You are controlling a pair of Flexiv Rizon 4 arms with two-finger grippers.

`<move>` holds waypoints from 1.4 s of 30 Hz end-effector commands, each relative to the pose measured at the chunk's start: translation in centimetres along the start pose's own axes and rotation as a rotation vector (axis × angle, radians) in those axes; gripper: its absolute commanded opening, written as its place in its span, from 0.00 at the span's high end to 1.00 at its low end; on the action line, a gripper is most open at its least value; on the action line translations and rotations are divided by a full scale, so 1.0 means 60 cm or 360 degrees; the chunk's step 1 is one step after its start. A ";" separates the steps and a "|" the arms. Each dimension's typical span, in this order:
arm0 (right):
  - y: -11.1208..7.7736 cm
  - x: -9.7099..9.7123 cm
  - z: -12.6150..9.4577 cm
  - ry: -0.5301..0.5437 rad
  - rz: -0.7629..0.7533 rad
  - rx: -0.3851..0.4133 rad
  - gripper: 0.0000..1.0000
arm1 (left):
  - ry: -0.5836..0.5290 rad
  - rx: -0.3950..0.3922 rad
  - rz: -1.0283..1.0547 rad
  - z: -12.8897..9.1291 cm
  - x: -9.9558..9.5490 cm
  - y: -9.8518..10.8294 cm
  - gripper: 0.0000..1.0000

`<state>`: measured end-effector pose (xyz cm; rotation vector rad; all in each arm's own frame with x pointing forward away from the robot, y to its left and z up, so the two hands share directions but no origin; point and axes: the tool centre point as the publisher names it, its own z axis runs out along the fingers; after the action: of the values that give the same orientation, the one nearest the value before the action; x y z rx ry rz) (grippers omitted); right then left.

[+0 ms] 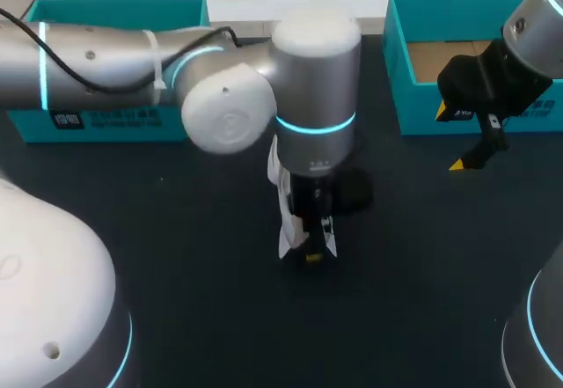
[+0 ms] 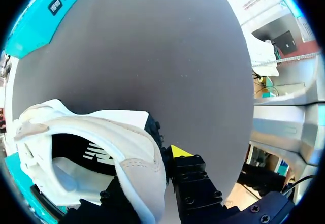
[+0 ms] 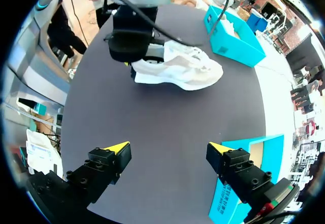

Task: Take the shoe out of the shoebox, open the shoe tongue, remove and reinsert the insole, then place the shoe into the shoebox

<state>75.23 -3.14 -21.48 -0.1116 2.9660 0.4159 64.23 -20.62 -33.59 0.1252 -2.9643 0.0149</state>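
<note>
Two hazards logged, both judged from the present layout.

1. Slippage. Shoe out of its box, held above the dark table near the middle. Held only at the heel collar, pinched between the fingers of the left gripper. Soft collar and a grip far from the toe: likely to twist or pull free under any lift or tug.

2. Collision. Left wrist directly above the shoe, hiding tongue and opening from overhead. Right gripper spread wide, empty, hovering beside the open shoebox at back right, well apart from the shoe. Cramped approach to the tongue, with a risk of striking the left wrist.

Insole: black, apparently seated inside.

Other: second teal box at back left, behind the left arm.
</note>
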 end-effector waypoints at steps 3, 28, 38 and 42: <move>0.000 0.000 0.001 -0.0001 0.0000 0.0003 0.00 | -0.0059 -0.0005 0.0047 -0.156 0.016 0.040 1.00; 0.000 0.000 0.001 -0.0001 0.0000 0.0003 0.00 | -0.0097 -0.0045 0.0120 -0.260 0.013 0.057 1.00; 0.000 0.000 0.001 -0.0001 0.0000 0.0003 0.00 | -0.0112 -0.0066 0.0158 -0.277 -0.007 0.117 1.00; 0.000 0.000 0.001 -0.0001 0.0000 0.0003 0.00 | -0.0115 -0.0074 0.0156 -0.297 -0.018 0.158 1.00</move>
<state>75.23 -3.14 -21.48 -0.1117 2.9660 0.4159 67.43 -13.62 -17.36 -0.0232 -3.0321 -0.1032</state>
